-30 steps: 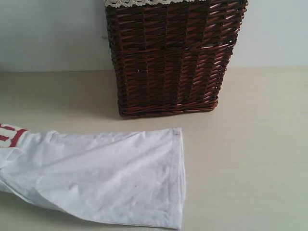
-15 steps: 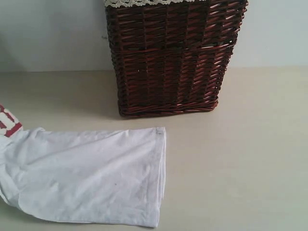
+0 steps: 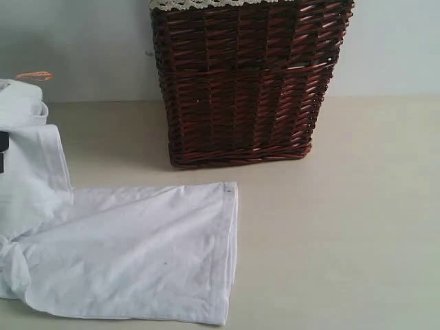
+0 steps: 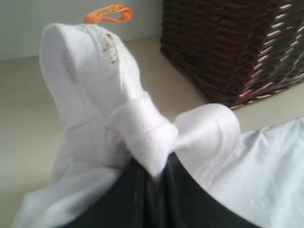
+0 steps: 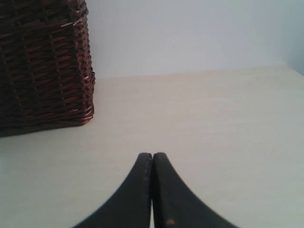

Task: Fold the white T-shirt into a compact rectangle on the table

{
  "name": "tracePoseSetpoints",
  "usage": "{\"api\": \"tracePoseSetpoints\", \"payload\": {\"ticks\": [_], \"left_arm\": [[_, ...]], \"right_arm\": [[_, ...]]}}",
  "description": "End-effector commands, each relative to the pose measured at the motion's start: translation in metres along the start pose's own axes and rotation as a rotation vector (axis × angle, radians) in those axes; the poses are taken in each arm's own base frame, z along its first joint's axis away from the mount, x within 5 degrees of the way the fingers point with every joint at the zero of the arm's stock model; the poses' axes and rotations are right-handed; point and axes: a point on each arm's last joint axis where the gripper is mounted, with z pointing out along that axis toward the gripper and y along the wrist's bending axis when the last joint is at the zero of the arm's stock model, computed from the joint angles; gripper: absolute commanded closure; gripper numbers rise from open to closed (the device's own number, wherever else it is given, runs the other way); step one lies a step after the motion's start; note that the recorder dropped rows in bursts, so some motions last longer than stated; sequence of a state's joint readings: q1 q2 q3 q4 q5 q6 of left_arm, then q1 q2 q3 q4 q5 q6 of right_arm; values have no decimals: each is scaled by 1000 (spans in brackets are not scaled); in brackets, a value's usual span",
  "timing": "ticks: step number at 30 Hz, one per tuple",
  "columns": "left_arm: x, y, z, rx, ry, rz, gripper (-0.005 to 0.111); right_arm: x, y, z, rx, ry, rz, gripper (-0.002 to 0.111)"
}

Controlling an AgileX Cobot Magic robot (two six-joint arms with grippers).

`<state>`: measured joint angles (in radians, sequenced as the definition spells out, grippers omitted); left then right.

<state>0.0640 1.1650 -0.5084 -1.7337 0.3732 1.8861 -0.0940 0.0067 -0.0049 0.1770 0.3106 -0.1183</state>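
Beige table [image 3: 371,240]: one white T-shirt [image 3: 137,254], one basket [image 3: 240,82].

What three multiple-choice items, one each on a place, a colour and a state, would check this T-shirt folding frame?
1. Where does the dark brown wicker basket stand?
A) on the wrinkled white cotton T-shirt
B) farther back on the pale beige table, apart from the shirt
C) tipped on its side

2. What colour is the small loop tag atop the raised part of the shirt?
A) green
B) orange
C) blue

3. How is the right hand?
A) open wide
B) shut on the shirt
C) shut, holding nothing

Answers: 1 B, bare table shows between basket and shirt. 2 B, the left wrist view shows it orange. 3 C, it is closed over bare table with nothing in it.
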Motion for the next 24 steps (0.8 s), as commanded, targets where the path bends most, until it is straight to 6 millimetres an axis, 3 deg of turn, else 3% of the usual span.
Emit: {"api": "tracePoseSetpoints", "payload": {"ticks": [1, 5, 9, 13, 18, 21, 24], "left_arm": [[1, 2, -1, -40, 8, -17, 107], [2, 6, -1, -80, 22, -9, 107], [1, 23, -4, -264, 63, -9, 107], [-2, 30, -6, -331, 67, -6, 107], [0, 42, -12, -473, 130, 107, 107], [-9, 46, -15, -515, 108, 158, 107], [-31, 46, -20, -520, 22, 129, 107]], "right_arm": [[1, 0, 0, 0, -3, -3, 108], [1, 0, 0, 0, -3, -3, 108], [1, 0, 0, 0, -3, -3, 108], [1, 0, 0, 0, -3, -3, 108], [1, 0, 0, 0, -3, -3, 108], [1, 0, 0, 0, -3, -3, 108], [1, 0, 0, 0, -3, -3, 108]]}}
